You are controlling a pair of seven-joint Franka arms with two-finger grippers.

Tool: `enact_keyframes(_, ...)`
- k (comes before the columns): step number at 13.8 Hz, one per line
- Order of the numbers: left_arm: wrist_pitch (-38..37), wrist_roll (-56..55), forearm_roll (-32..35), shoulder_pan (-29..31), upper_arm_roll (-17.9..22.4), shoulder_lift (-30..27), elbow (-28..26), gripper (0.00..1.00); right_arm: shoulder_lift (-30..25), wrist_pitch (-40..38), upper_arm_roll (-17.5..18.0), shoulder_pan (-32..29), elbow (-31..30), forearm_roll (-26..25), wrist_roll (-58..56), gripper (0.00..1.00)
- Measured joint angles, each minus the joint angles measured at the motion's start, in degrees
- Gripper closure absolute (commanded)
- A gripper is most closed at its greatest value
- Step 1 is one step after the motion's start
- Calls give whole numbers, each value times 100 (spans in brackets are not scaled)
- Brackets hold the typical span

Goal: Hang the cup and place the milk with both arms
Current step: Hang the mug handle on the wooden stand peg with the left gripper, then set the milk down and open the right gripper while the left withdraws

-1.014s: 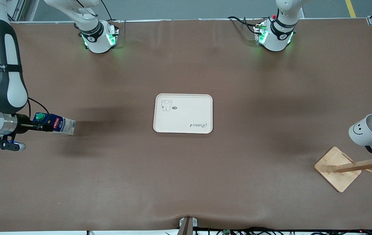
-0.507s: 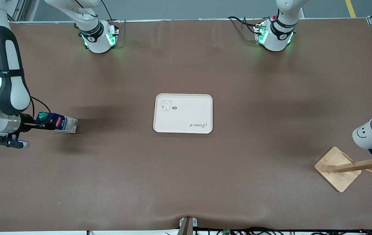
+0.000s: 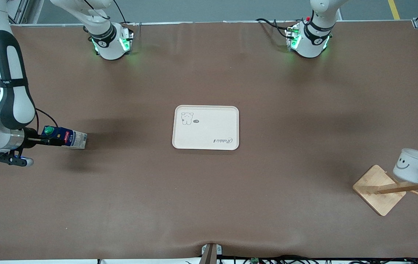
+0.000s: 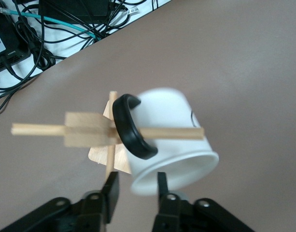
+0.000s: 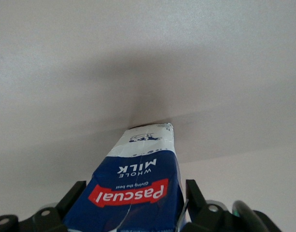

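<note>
Cup (image 4: pixel 169 140) now hangs on the wooden rack (image 3: pixel 384 189) at the left arm's end of the table — its black handle (image 4: pixel 131 126) is threaded over a horizontal peg (image 4: pixel 174 134), which carries the weight. Left gripper (image 4: pixel 135 186) sits just under the cup's rim, fingers spread with the rim between them and no visible pinch; judged released, so the mug can settle on the peg.

Milk (image 3: pixel 64 138) rests on the table at the right arm's end, well apart from the tray (image 3: pixel 205 127) at mid-table. Right gripper (image 3: pixel 44 140) is at the carton's capped end, fingers (image 5: pixel 193 193) flanking the blue sides with small gaps — spread, not pinching. Carton reads as set down short of the tray.

Against the earlier frame: cup has dropped from its raised, tilted carry onto the peg; carton has sunk to the cloth, and both claws have let go.
</note>
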Motion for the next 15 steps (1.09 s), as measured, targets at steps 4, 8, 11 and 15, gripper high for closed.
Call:
enact_keyframes(4, -261, -782, 48, -51, -88, -126, 134, 0, 7, 65, 0, -3, 21, 0, -3, 0)
enact_keyframes(8, -1049, -2395, 564, -323, -154, -563, 163, 0, -4, 67, 4, -4, 456, 0, -6, 0)
enact_keyframes(11, -1849, -4141, 920, -596, -429, -1023, 171, 0, -6, 45, 38, -3, 635, -4, -28, 0)
enact_keyframes(15, -2474, -5559, 1014, -655, -786, -1376, 165, 0, -29, -489, 71, 2, 1351, -28, -396, 0)
